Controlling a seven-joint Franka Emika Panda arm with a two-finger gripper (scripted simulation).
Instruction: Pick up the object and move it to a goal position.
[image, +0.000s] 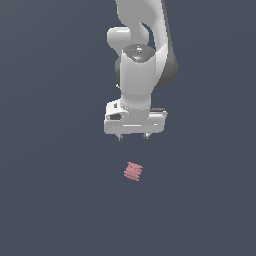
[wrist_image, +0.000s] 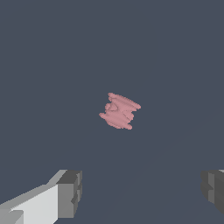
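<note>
Dark grey surface (image: 50, 200) fills both views. White arm (image: 142, 65) comes down from top of exterior view, wrist pointing downward. Pincer (image: 132, 136) hangs above surface, holding nothing — fingers (wrist_image: 70, 192) spread wide, one at each side of wrist view with bare gap between. Small pink-red ribbed block (image: 133, 171) lies on surface just below pincer tips in exterior view, apart from them — slightly skewed, ridges stacked.
</note>
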